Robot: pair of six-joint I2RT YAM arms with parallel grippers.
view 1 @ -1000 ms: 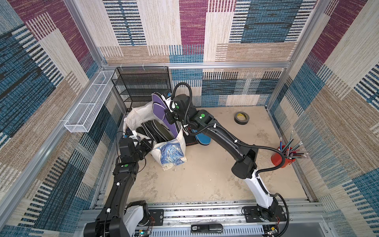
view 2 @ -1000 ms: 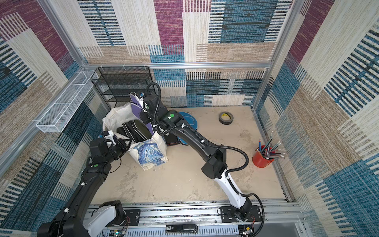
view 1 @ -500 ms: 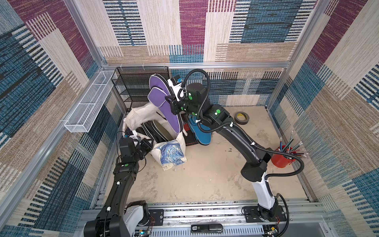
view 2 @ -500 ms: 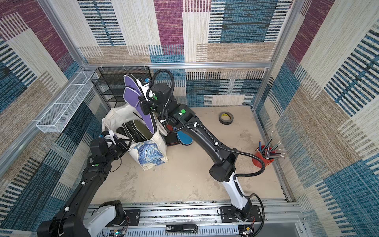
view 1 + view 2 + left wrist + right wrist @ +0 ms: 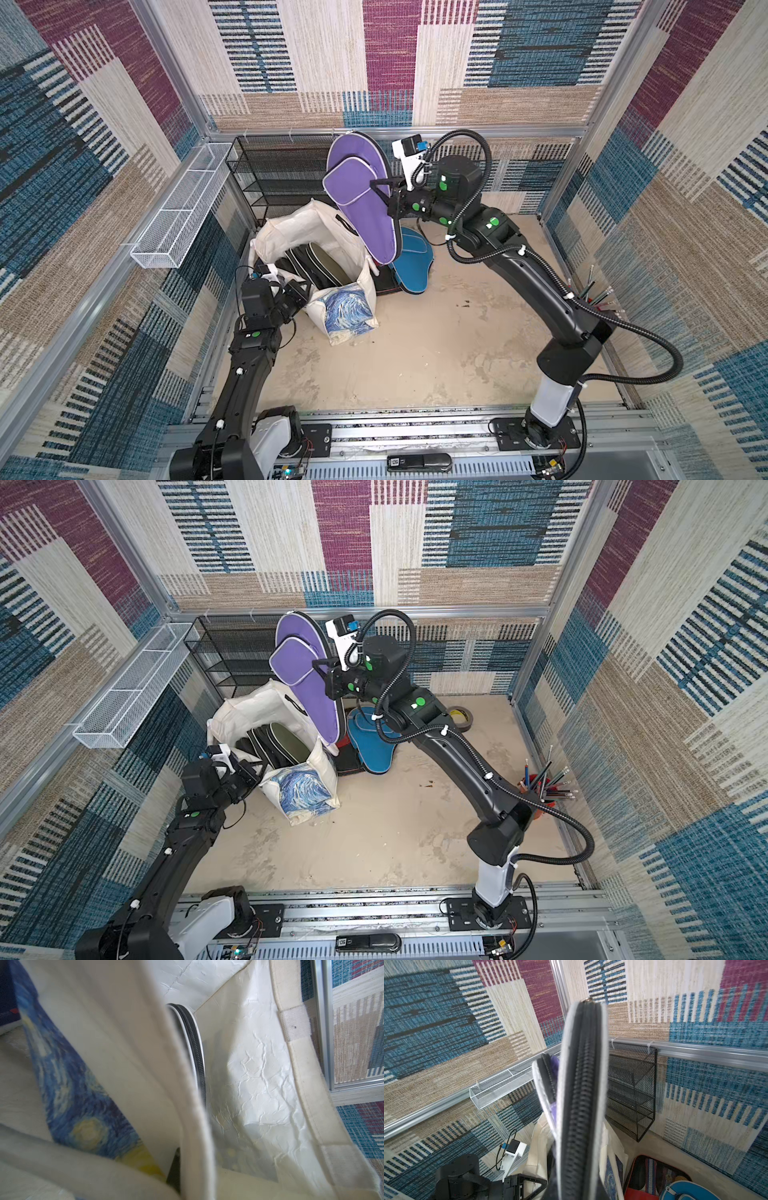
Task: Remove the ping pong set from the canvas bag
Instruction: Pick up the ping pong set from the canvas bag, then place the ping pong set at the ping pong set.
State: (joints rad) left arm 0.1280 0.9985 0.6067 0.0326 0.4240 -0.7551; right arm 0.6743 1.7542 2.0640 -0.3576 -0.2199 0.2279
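**Bench contents, left to right**

- Wire basket (image 5: 178, 212): white, fixed to the left wall.
- Mesh shelf (image 5: 282, 174): black, in the far left corner.
- Left gripper (image 5: 305, 291): fingers pressed together on the near left rim of the canvas bag (image 5: 291, 232).
- Canvas bag: cream, standing open at left of centre, with the blue swirl print (image 5: 347, 311) on its near side. Dark zip cases (image 5: 320, 266) stand inside.
- Ping pong set (image 5: 361, 199): purple paddle-shaped zip case, held in the air above the bag's far right rim, tilted, broad end up. Whether its lower tip is clear of the rim cannot be told.
- Right gripper (image 5: 384, 195): fingers pinching the set's right edge.
- Blue case (image 5: 413, 262): on the floor just right of the bag, lying over a red-edged case (image 5: 652, 1172).
- Tape roll (image 5: 462, 717): on the floor near the back wall, right of centre, partly behind the right arm.
- Pencils (image 5: 548, 785): bunched in a red cup by the right wall.
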